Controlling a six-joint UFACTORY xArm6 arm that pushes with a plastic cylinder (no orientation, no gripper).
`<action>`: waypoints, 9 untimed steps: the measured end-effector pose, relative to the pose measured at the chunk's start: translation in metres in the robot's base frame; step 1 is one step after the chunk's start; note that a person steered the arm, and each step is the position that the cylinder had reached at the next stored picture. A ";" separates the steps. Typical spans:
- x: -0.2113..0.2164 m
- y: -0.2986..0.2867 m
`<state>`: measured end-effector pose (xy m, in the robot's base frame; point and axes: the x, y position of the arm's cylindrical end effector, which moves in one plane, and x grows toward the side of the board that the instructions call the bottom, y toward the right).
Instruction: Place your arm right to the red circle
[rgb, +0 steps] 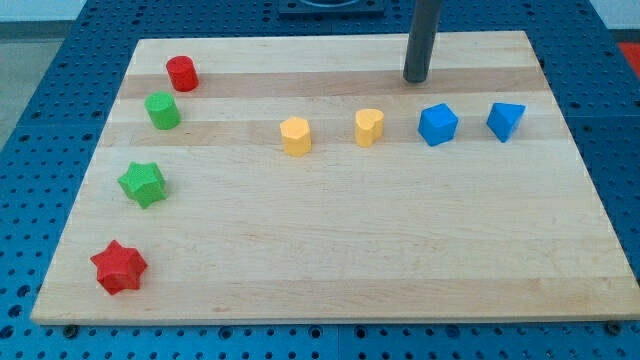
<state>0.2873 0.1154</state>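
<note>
Red star (119, 267) nearest; my tip (415, 80) behind blue cube (437, 124).

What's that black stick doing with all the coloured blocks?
It's a robot arm's rod. My tip sits near the view's top, just behind the blue blocks, touching nothing. I'm meant to move it to the right side of the red circle, which sits far off at the top left corner of the wooden board. Green, yellow and red star blocks lie untouched.
</note>
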 end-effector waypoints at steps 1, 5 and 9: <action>0.000 0.000; -0.002 0.000; -0.002 -0.193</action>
<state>0.2853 -0.0781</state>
